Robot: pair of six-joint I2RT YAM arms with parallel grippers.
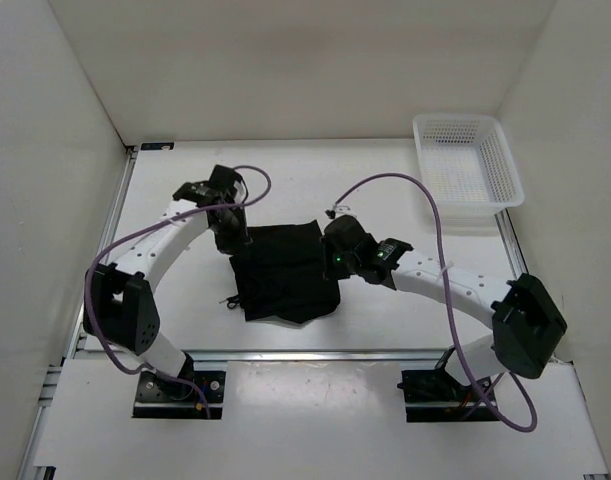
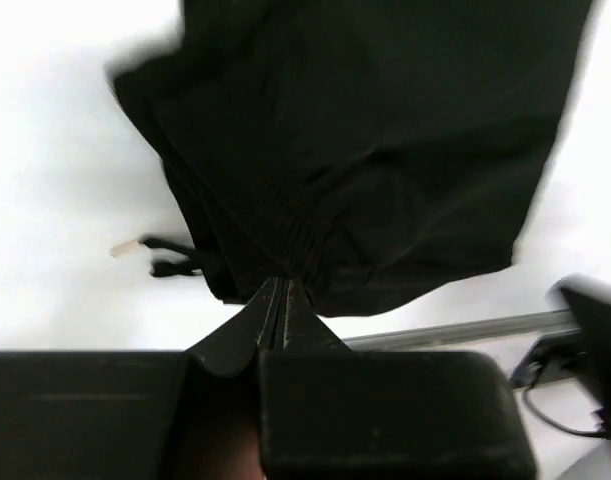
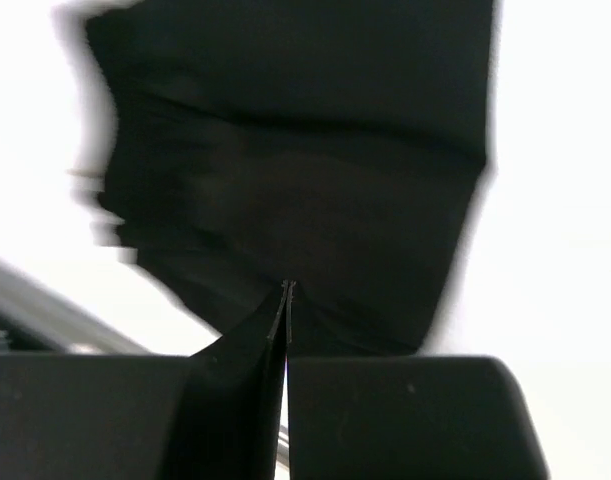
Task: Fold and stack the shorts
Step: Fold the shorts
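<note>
Found the shorts (image 1: 283, 275) lying near the middle of the table (image 1: 385, 180), a black, rumpled heap between the two arms; noted a straighter edge on the far side and a looser, uneven edge toward the bases; spotted the pale drawstring tip (image 2: 125, 247) sticking out on the bare table just beside the heap, on the left arm's side.

Saw the left gripper (image 1: 230, 240) at the far left corner of the shorts; in its wrist view, found the left gripper (image 2: 281, 298) pressed together and empty above the shorts (image 2: 365, 150), with creases in the cloth running below the tips.

Saw the right gripper (image 1: 325, 248) at the right edge of the shorts, near the far corner; in its wrist view, found the right gripper (image 3: 287, 292) pressed fully together, tips in the air above the shorts (image 3: 295, 180); could not tell about any cloth caught between the fingers.

Got only blurred outlines of the cloth in the right wrist view.

Noticed a white basket (image 1: 465, 165) at the far right corner of the table, well apart from the shorts and both grippers.
</note>
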